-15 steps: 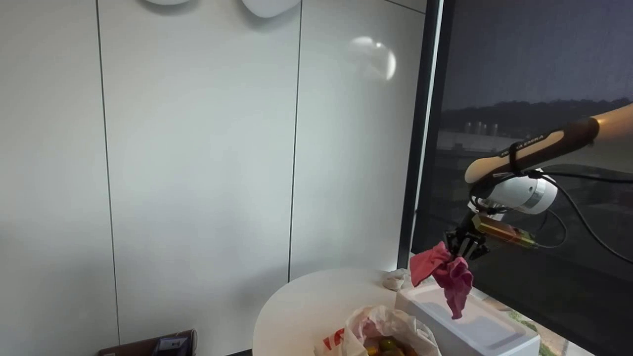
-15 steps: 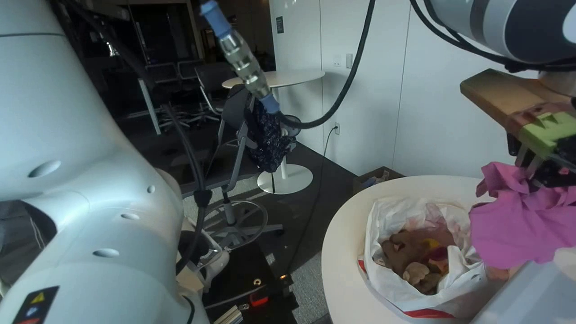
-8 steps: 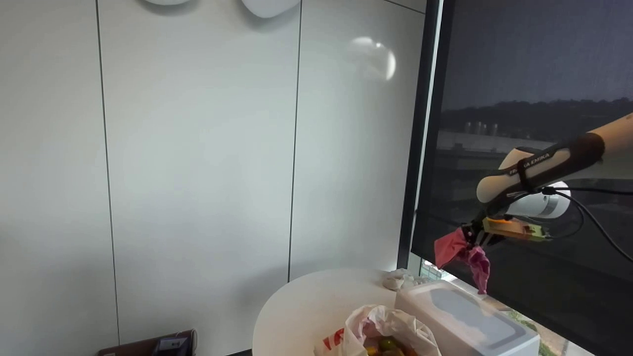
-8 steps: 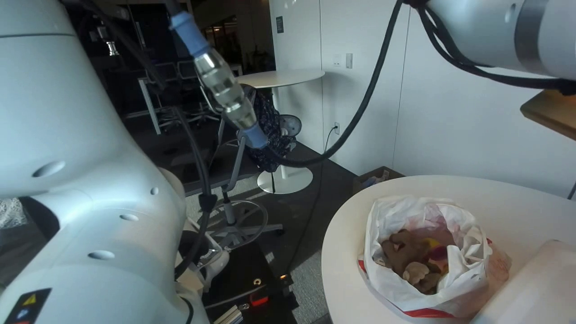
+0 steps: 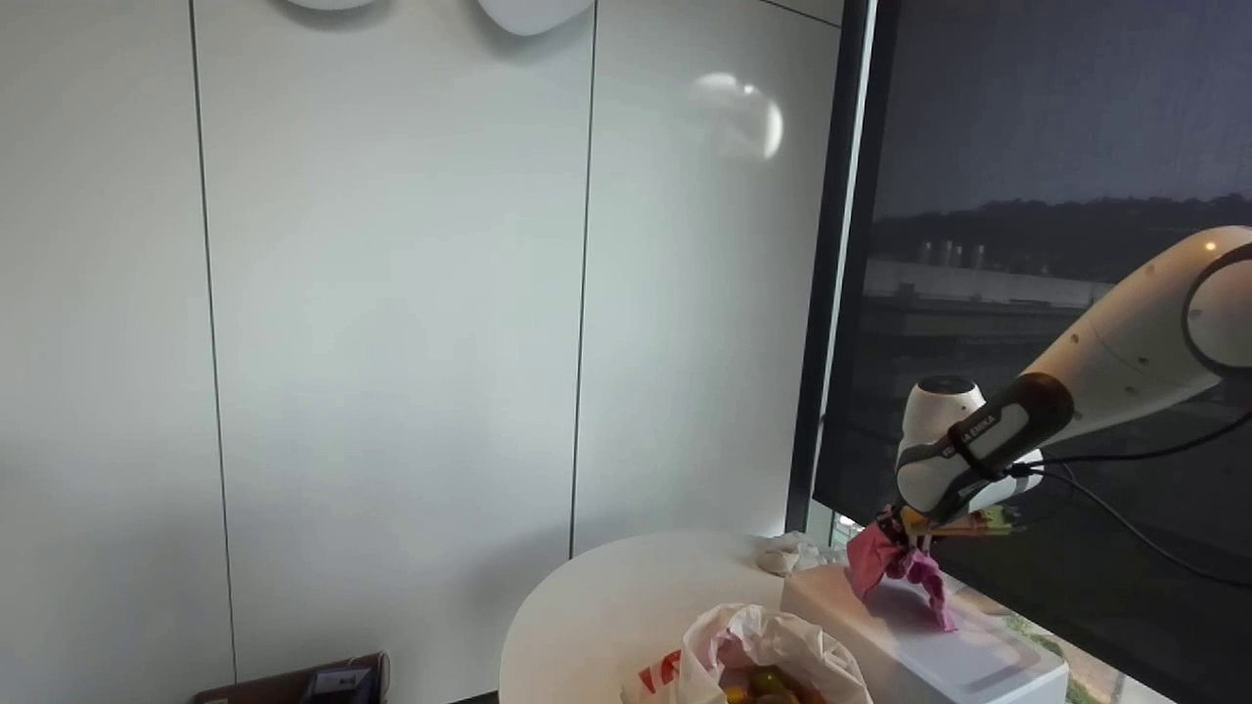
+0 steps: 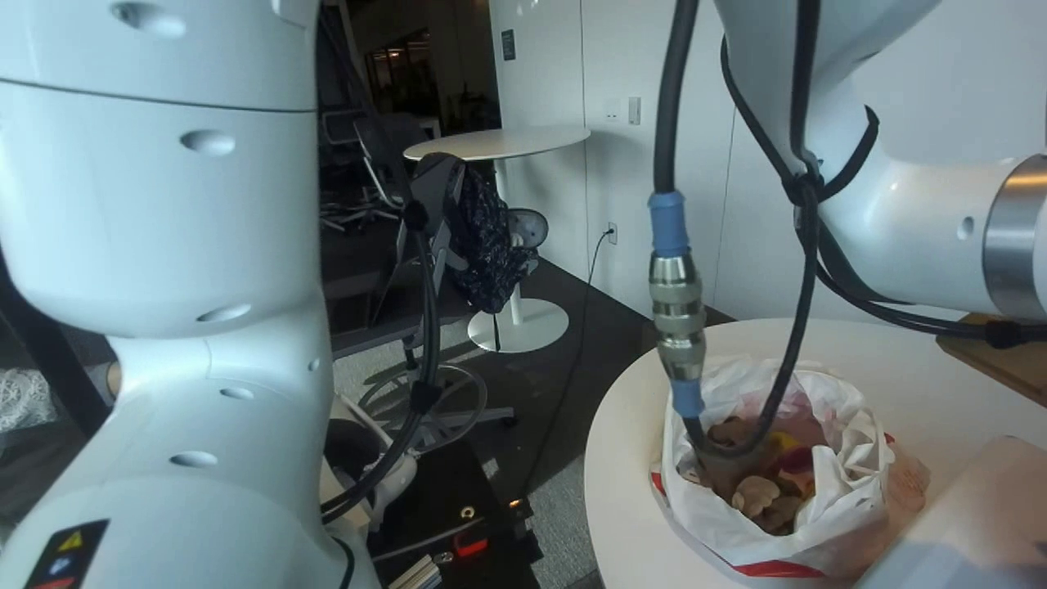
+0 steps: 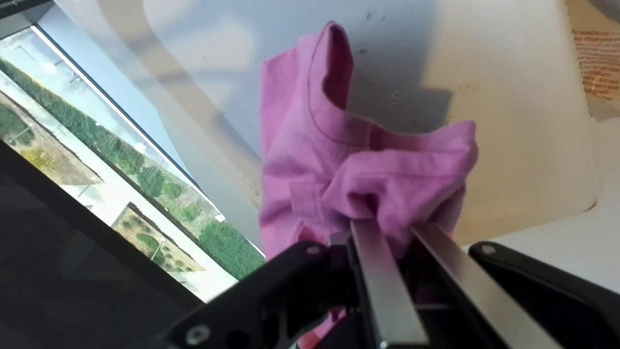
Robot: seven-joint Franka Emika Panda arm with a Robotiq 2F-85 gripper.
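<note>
In the wrist view, we see the gripper [image 7: 390, 227] at the bottom, its jaws clamped on a pink cloth [image 7: 346, 155] at the centre. In an exterior view, we find the cloth at lower right, over a white box [image 5: 993, 660]; whether it touches the box we cannot tell. At bottom centre, a bag [image 5: 831, 657] stands on the round table [image 5: 606, 606].

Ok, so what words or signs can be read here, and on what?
"EMIKA": robot arm; the word before it is partly hidden.
Yellow warning triangle: dark sticker on that arm; no readable words.
Red print: white bag; unreadable.
Orange print, wrist view: too blurred.
Dark wall plaque: too small.
</note>
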